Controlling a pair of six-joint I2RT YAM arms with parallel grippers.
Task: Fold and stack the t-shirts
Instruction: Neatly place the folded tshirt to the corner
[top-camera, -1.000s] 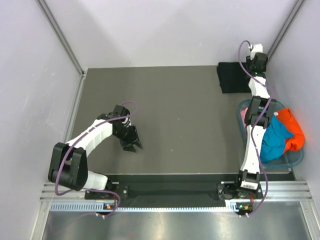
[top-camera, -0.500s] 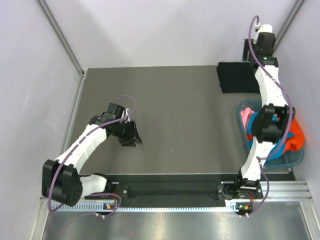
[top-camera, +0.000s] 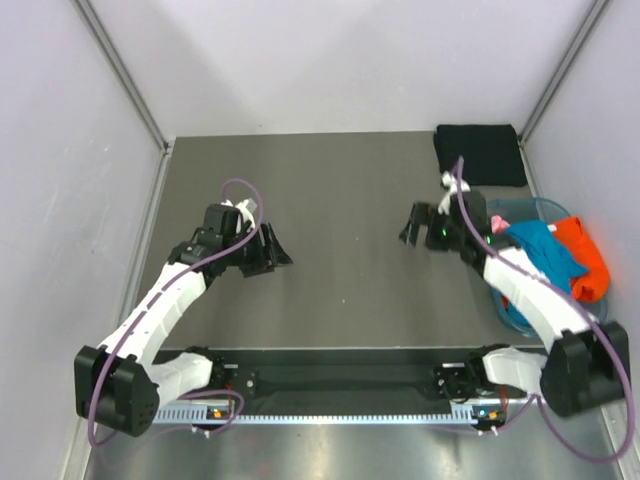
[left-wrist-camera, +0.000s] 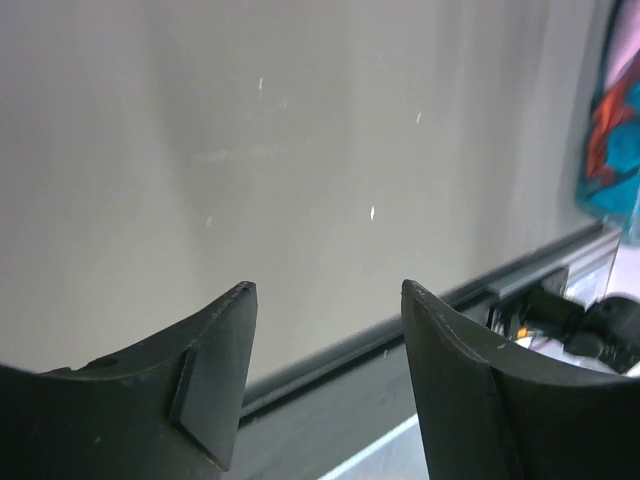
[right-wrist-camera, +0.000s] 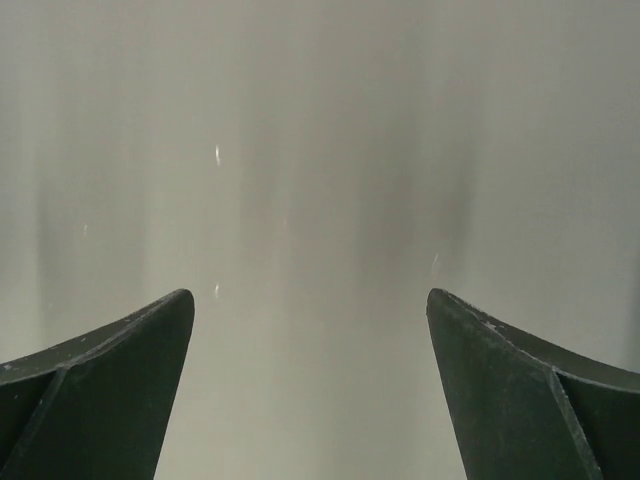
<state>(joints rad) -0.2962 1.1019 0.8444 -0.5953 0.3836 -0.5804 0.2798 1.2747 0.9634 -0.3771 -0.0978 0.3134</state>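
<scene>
A folded black t-shirt (top-camera: 480, 152) lies flat in the far right corner of the table. Teal (top-camera: 545, 255), orange (top-camera: 587, 262) and pink (top-camera: 496, 223) t-shirts are bunched in the basket (top-camera: 512, 318) at the right edge. My right gripper (top-camera: 410, 225) hovers over bare table right of centre, jaws wide open and empty (right-wrist-camera: 310, 295). My left gripper (top-camera: 278, 250) hangs over bare table left of centre, open with nothing between its fingers (left-wrist-camera: 328, 290). In the left wrist view, the teal and orange cloth (left-wrist-camera: 612, 150) shows at the right edge.
The dark grey table (top-camera: 340, 200) is walled by pale panels on the left, back and right. A metal rail (top-camera: 340, 410) with both arm bases runs along the near edge. The right forearm reaches across the basket's near left side.
The right arm swung from the far right corner, by the black t-shirt, down to mid-table, and its jaws widened. The left gripper drifted slightly farther back and opened more.
</scene>
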